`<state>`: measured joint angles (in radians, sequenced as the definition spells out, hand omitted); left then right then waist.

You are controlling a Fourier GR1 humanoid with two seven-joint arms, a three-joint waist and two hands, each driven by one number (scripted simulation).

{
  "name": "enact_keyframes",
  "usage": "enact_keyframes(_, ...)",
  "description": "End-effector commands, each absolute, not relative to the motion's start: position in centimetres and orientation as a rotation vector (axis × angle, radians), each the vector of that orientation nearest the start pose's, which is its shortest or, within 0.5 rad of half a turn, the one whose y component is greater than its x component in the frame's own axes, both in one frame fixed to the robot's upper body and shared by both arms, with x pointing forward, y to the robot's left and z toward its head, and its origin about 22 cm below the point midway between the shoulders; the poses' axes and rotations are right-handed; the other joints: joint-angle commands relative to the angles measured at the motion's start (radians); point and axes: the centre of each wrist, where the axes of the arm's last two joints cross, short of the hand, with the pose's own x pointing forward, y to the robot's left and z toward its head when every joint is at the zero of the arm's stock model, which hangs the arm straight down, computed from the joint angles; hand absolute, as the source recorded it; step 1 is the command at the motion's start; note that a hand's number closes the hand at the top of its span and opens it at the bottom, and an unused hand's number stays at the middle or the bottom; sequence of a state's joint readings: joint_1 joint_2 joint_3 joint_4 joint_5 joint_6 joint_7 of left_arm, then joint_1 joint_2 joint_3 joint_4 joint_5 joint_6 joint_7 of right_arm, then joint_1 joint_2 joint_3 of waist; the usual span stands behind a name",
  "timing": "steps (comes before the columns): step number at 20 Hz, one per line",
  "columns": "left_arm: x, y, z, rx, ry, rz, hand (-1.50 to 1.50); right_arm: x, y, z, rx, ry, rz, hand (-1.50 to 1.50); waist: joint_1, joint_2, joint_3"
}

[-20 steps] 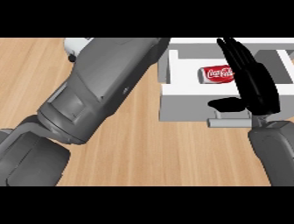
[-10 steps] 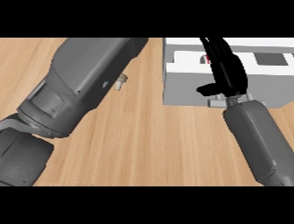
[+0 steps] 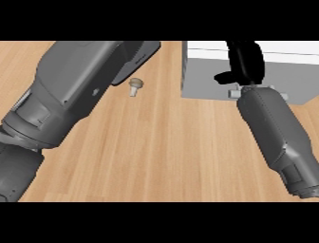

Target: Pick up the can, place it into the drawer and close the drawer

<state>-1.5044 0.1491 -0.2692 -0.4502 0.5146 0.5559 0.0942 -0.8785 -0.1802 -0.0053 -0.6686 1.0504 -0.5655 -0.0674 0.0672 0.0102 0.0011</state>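
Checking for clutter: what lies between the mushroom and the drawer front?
In the head view, only bare wooden counter separates the mushroom from the drawer.

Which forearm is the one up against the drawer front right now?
The right forearm, at the view's right: its black right hand rests against the grey drawer front. The left forearm lies over wood and part of a dark grey object, beside a small mushroom.

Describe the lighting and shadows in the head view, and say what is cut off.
Head view: even, soft light with no glare on the wooden counter; the drawer front looks flat grey; the right hand reads as a dark silhouette; the small mushroom casts little shadow; the left forearm runs past the top edge, its hand unseen.
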Motion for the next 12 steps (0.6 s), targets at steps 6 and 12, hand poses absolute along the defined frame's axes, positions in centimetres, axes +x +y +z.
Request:
enact_keyframes(6, 45.2, 7.7, 26.6, 0.073, -1.707, -0.01, -1.5, 45.7, -19.0, 10.1, -1.345, -1.796, 0.828, -1.5, 0.04, 0.011, 0.0)
enact_keyframes(12, 44.5, 9.1, 23.6, 0.039, -1.69, -0.033, -1.5, 46.5, -17.9, 11.8, -1.325, -1.815, 0.792, -1.5, 0.053, 0.006, -0.001)
